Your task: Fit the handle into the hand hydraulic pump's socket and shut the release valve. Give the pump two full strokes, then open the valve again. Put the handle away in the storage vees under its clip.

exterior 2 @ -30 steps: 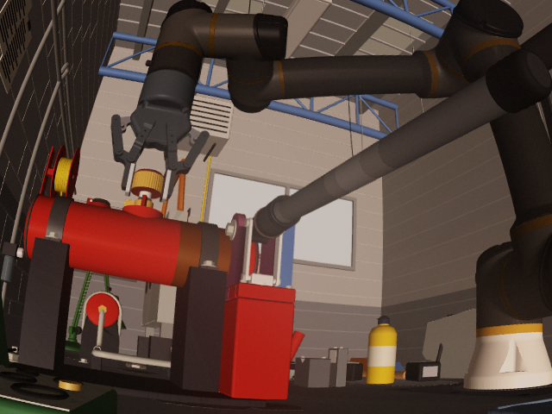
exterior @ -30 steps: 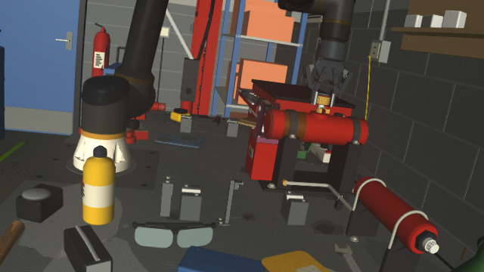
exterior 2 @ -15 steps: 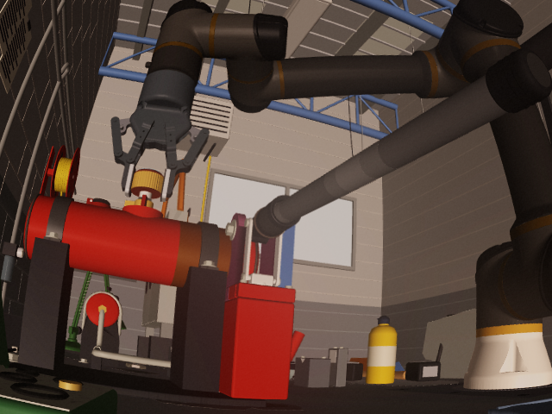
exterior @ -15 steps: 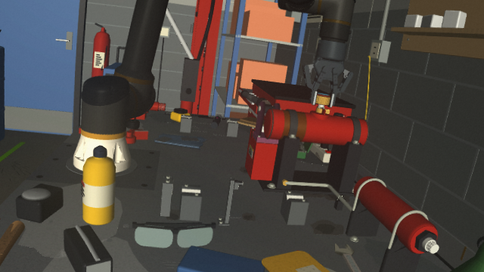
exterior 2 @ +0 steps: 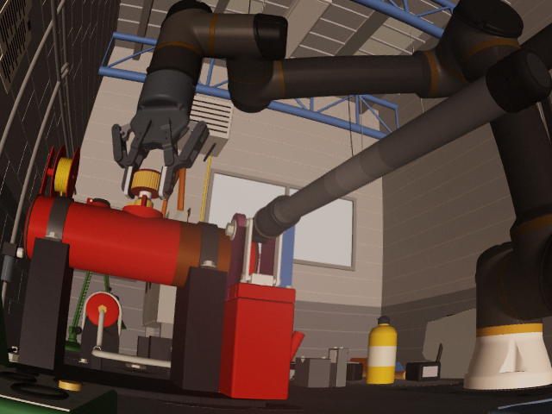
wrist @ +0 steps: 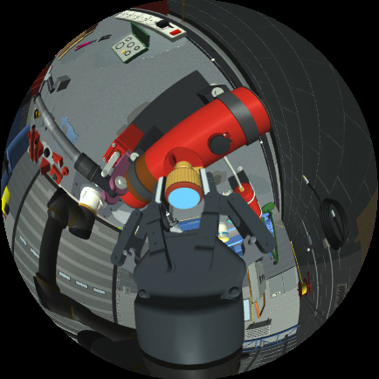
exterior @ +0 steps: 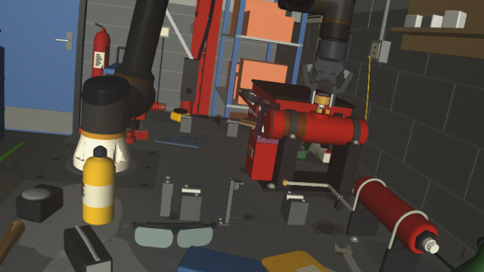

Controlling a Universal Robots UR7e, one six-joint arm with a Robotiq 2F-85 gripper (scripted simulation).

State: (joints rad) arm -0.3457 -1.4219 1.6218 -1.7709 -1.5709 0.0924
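Observation:
On the raised black stand by the right wall, the red hand hydraulic pump (exterior: 315, 126) lies horizontal across its two black supports. The yellow knurled release valve knob (exterior 2: 146, 180) on top of the pump body is gripped by my gripper (exterior 2: 146, 183), which hangs straight down over it. The grey handle (exterior 2: 356, 174) sits in the pump's socket (exterior 2: 261, 229) and slants up and away from the pump. The storage vees (exterior: 189, 204) stand empty as grey blocks on the floor in front of the pump, with the clip post (exterior: 231, 200) beside them.
The dark block wall runs close behind the pump. A second red cylinder (exterior: 393, 215) lies on a stand to the right, a red toolbox (exterior: 264, 151) sits beside the pump, and a yellow bottle (exterior: 98, 190), safety glasses (exterior: 174, 235) and small boxes lie on the floor.

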